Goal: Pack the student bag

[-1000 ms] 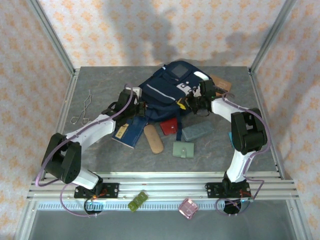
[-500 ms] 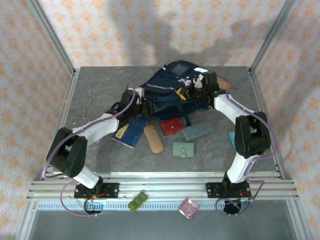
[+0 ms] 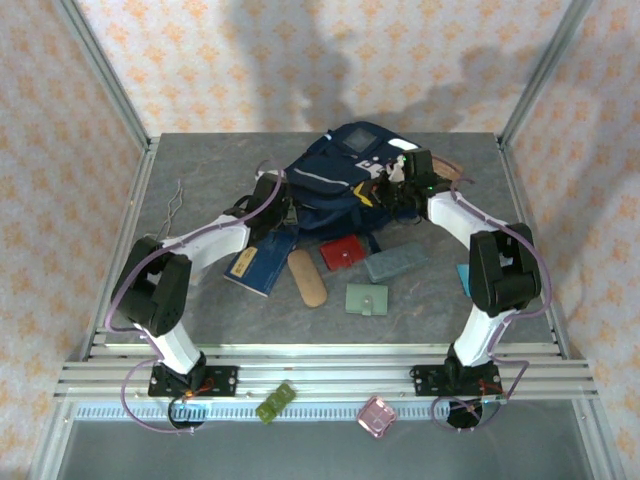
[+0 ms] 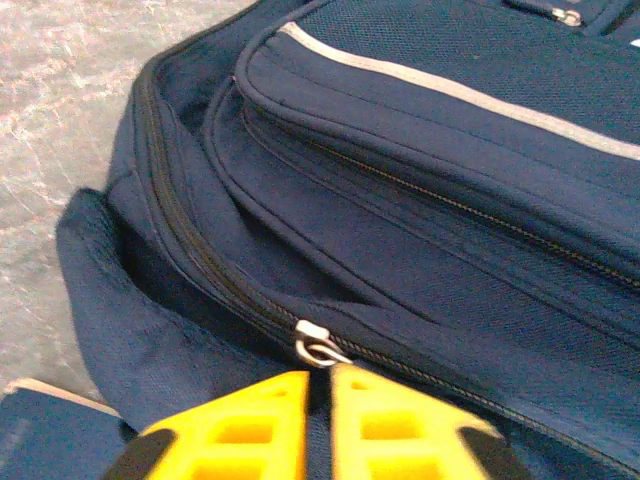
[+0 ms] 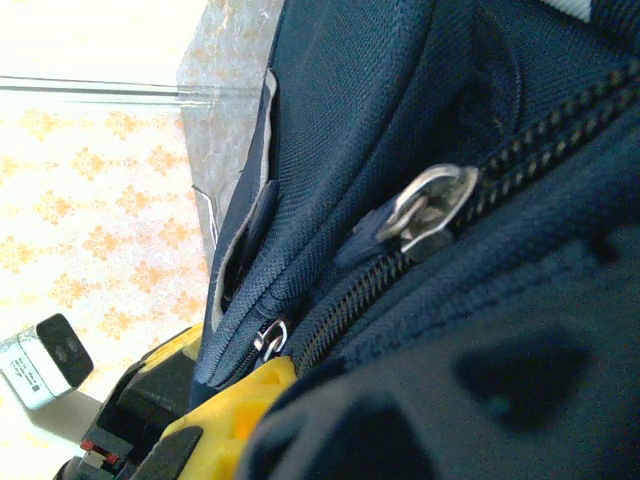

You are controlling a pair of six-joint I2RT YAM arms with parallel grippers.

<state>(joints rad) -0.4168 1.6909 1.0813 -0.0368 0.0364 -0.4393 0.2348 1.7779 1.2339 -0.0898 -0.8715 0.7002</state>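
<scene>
The student bag lies at the far middle of the table, with both arms reaching in to it from either side. None of its compartments shows an opening: the zip tracks seen from the wrists run with their teeth meshed, so nothing can be said of what is inside. The left gripper sits at the bag's near left edge, its yellow fingers drawn almost together right behind a zip slider; whether they pinch its tab is hidden. The right gripper presses into the bag's right side beside another slider, but fabric crowds its own camera and I cannot tell how its fingers stand. The step in hand looks like opening the bag, not loading it. The next move probably calls for one arm to hold the cloth taut while the other draws a slider along its curved track. Waiting in front are a navy booklet, a tan case, a red wallet, a grey pouch and a green wallet.
</scene>
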